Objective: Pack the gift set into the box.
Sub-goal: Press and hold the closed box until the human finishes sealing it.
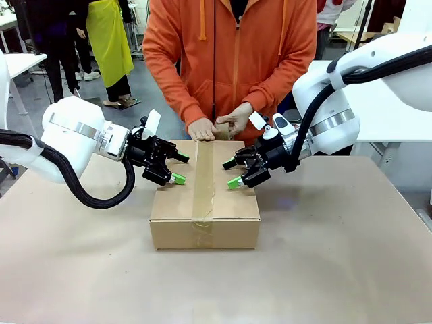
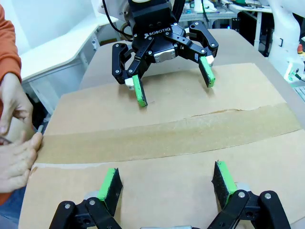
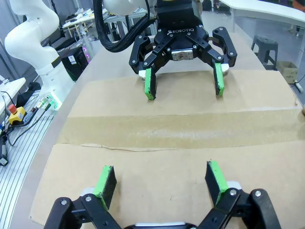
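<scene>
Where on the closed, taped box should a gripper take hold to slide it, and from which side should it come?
The box is far wider than either gripper's open span. Probably best is a two-arm squeeze: left gripper against the left long wall, right gripper against the right, coming in from the sides, clear of the person's hands at the far edge.

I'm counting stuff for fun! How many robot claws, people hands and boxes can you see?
End effectors: 2, left end effector and right end effector
Person's hands: 2, one hand, other hand
Box: 1
Total: 5
</scene>
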